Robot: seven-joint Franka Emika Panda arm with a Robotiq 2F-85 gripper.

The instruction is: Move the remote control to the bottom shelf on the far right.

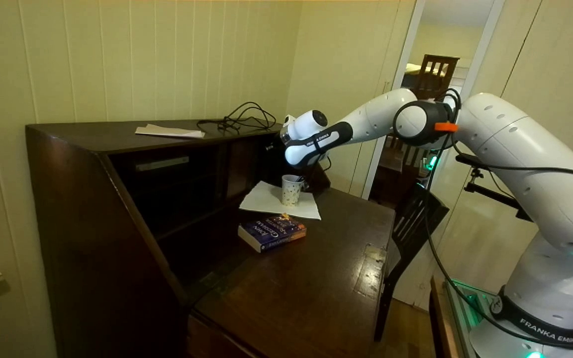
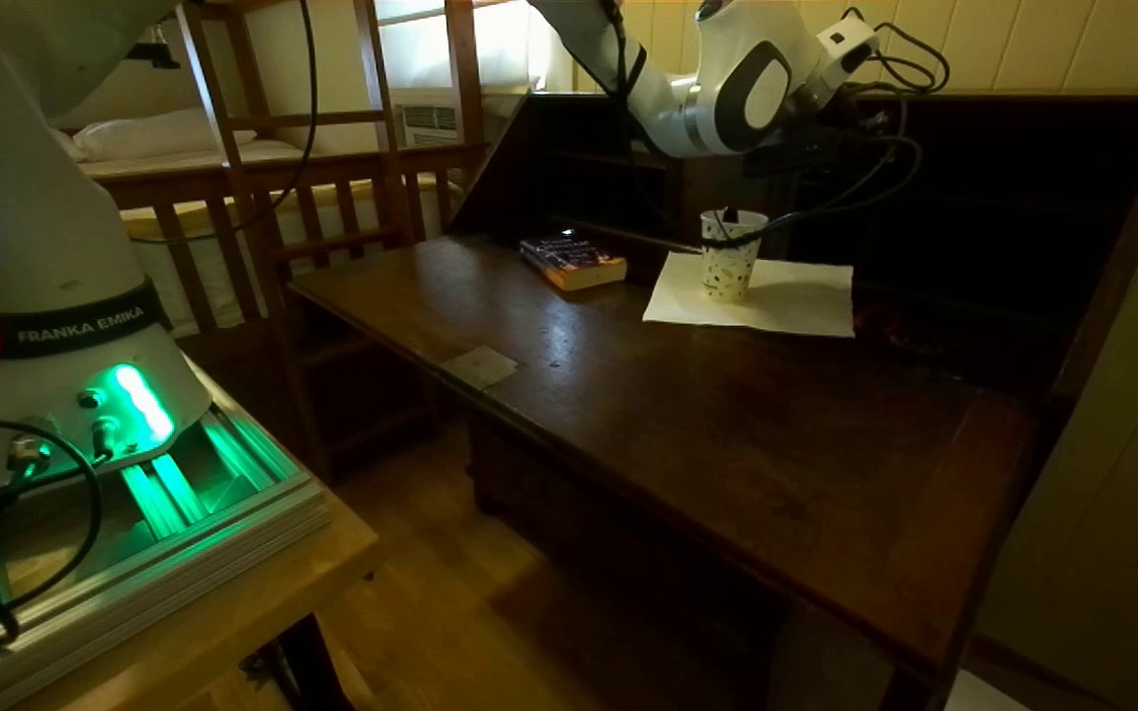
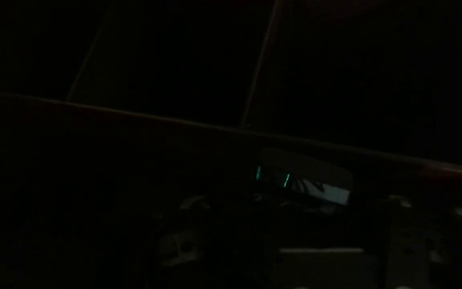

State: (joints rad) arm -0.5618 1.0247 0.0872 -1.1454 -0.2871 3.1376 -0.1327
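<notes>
Hand [image 3: 297,203] spread wide before the dark shelves [image 3: 155,117]
Fingers [image 3: 181,251] well apart; whether they hold or touch the glossy strip [image 3: 315,186], I cannot tell.

- i read "franka emika" on the base band [image 2: 80,323] in both exterior views
- the same name on the arm strip [image 1: 330,136]
- "john grisham" on the book [image 1: 272,232]

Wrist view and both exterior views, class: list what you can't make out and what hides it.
Shiny patch, wrist view: darkness hides whether it is the remote control.
Gripper, wrist view: too dark to tell whether it holds anything.
Shelves, in an exterior view: contents lost in shadow.
Arm, in an exterior view: cut off by the top edge.
</notes>
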